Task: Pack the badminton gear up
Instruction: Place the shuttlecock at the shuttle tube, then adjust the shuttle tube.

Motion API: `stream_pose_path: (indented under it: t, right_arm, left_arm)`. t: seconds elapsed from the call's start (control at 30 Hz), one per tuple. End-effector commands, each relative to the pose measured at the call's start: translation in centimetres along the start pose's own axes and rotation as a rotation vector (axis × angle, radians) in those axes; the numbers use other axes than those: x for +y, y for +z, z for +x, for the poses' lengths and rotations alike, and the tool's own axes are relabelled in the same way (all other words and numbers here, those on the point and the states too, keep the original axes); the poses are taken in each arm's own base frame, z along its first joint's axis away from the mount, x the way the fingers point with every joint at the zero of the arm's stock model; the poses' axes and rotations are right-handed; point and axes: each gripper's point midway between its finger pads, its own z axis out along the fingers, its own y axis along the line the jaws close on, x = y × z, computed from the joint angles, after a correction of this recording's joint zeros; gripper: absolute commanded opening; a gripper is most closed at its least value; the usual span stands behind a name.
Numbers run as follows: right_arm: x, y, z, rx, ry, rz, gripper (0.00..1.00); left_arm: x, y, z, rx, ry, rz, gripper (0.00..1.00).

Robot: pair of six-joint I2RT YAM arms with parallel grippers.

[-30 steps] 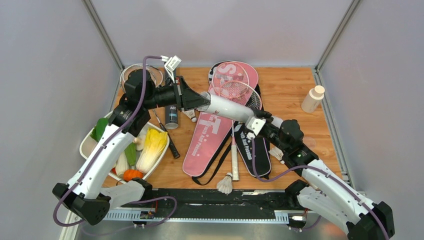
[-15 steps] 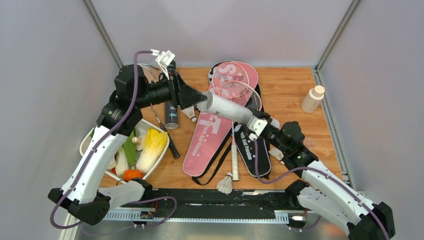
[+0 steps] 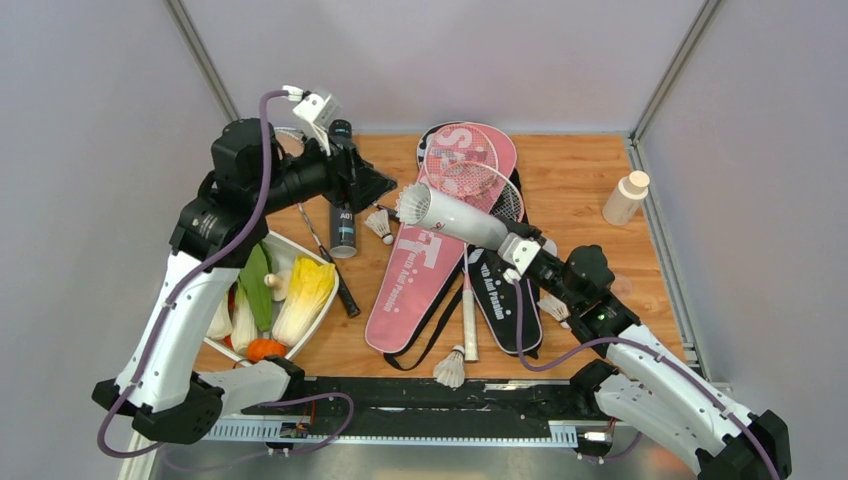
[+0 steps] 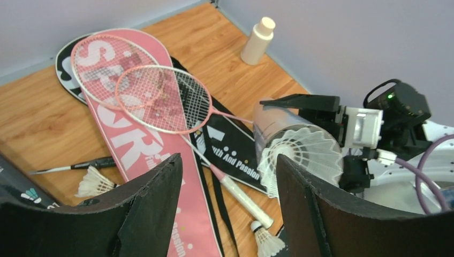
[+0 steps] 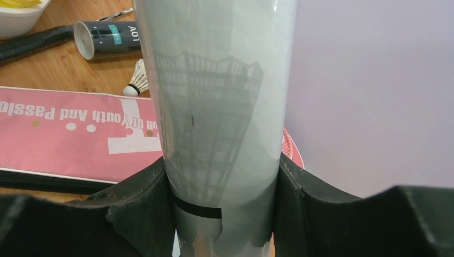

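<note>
Right gripper point(image 3: 522, 250) clamped white tube point(image 3: 455, 218), tilted up toward far left, left gripper point(image 3: 387, 186) spread wide, level, faced tube's mouth

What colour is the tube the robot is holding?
The tube is white, with a thin black band near the gripped end; the right wrist view shows it best.

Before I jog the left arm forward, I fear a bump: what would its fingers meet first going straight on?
Likely the shuttlecock in the mouth of the white tube, slightly right of centre; depth unclear.
</note>
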Motion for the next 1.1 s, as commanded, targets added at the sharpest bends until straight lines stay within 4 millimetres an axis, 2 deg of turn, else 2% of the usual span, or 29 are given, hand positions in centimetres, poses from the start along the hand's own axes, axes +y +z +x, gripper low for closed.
stream_pose_path:
  t: [0.0, 0.1, 0.3, 0.43, 0.53, 0.6, 0.73, 0.83, 0.9, 0.93, 1.0, 1.07]
  right_arm:
    - [-1.3, -0.2, -3.3, -0.116, -0.024, 0.036, 0.18]
    - [-1.2, 0.0, -3.1, -0.108, -0.027, 0.028, 0.18]
    - [-0.9, 1.4, -3.1, -0.122, -0.009, 0.003, 0.17]
    - [-0.9, 2.3, -3.2, -0.122, -0.010, -0.007, 0.17]
    - [-1.1, 2.7, -3.2, -0.125, -0.006, 0.003, 0.17]
    - [-1.3, 2.8, -2.8, -0.104, 0.004, 0.011, 0.17]
    - [-2.3, 2.3, -1.7, -0.041, 0.091, 0.091, 0.16]
    - [-3.5, 1.4, -0.8, 0.021, 0.230, 0.187, 0.16]
    - [-4.4, 0.4, 0.1, 0.092, 0.384, 0.283, 0.14]
    - [-4.5, 0.0, 0.4, 0.109, 0.432, 0.308, 0.14]
    - [-4.1, -0.5, 0.1, 0.100, 0.483, 0.305, 0.14]
    - [-4.6, -1.2, -0.3, 0.088, 0.534, 0.339, 0.14]
  left_arm:
    - [0.9, 1.4, 2.4, 0.071, 0.027, 0.014, 0.72]
    - [0.2, 2.7, 3.2, 0.077, 0.028, 0.101, 0.71]
    - [2.1, 5.4, 7.4, 0.171, -0.016, 0.109, 0.68]
    - [2.9, 6.0, 8.6, 0.205, -0.013, 0.094, 0.68]
    - [3.2, 5.8, 8.2, 0.199, 0.001, 0.066, 0.68]
    - [3.5, 5.0, 7.0, 0.177, 0.029, 0.017, 0.69]
    - [4.5, 2.5, 3.8, 0.087, 0.099, -0.125, 0.73]
    - [4.3, 0.5, 1.6, 0.023, 0.150, -0.176, 0.76]
    - [3.2, -0.7, 1.2, 0.027, 0.161, -0.147, 0.77]
    - [2.4, -1.0, 1.7, 0.048, 0.152, -0.114, 0.77]
    - [1.2, -1.6, 1.8, 0.046, 0.140, -0.060, 0.77]
    - [1.7, -1.5, 2.9, 0.041, 0.108, -0.080, 0.77]
